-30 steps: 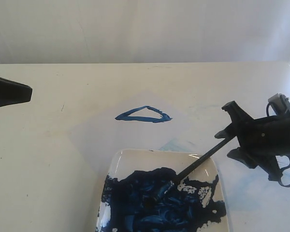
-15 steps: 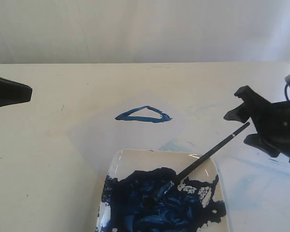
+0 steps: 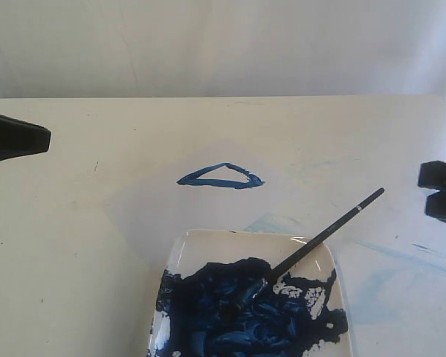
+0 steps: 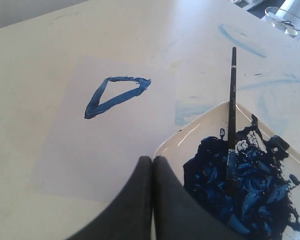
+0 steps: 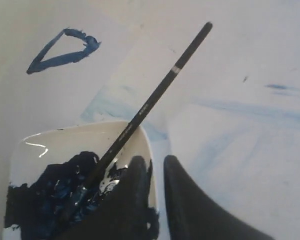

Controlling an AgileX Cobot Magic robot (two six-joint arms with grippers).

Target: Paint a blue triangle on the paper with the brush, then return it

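Glossy white plate (image 3: 208,242) rests on cream desk (image 3: 59,260), thick dark-blue paint mass (image 3: 223,312) covering most of it; faint pale-blue smears (image 3: 386,256) stain the desk beside it.

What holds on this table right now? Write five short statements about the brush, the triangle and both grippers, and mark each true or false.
1. The blue triangle is painted on the paper. True.
2. The right gripper holds the brush. False: it is clear of the brush, with nothing between its fingers.
3. The brush's bristles rest in the paint on the plate. True.
4. The brush lies flat on the paper. False: it leans across the plate's rim, and its handle end juts out over the table.
5. The left gripper stands wide open. False: its fingers are pressed together.
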